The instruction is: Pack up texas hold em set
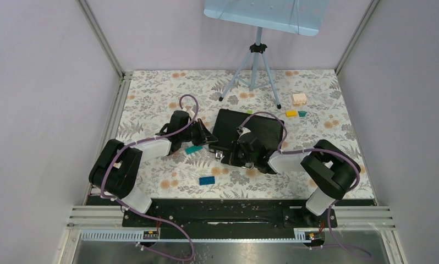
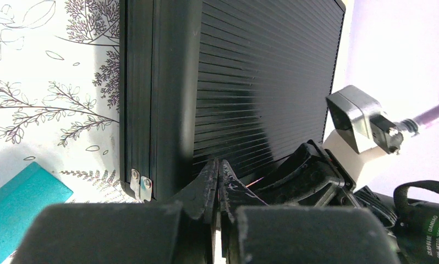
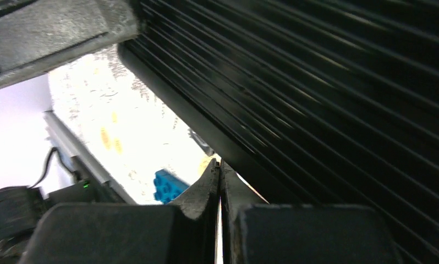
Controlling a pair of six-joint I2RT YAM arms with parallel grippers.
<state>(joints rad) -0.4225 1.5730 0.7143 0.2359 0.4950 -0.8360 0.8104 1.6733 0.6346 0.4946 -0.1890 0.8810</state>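
Observation:
The black ribbed briefcase (image 1: 228, 125) lies shut on the flowered table; chips, dice and discs are hidden inside. My left gripper (image 1: 210, 140) is shut and empty, with its tips at the case's left side. In the left wrist view the shut fingertips (image 2: 218, 168) sit against the ribbed lid (image 2: 261, 82), with silver fittings (image 2: 140, 185) at the case's corner. My right gripper (image 1: 236, 157) rests over the case's near edge, shut and empty. In the right wrist view its tips (image 3: 219, 169) meet by the lid's edge (image 3: 327, 110), near a silver fitting (image 3: 203, 144).
A teal brick (image 1: 193, 149) lies left of the case, also in the left wrist view (image 2: 19, 203). A blue brick (image 1: 207, 180) lies near the front, also in the right wrist view (image 3: 168, 186). Yellow (image 1: 291, 113) and teal (image 1: 302, 114) bricks, a cream piece (image 1: 299, 99) and a tripod (image 1: 256, 71) stand behind.

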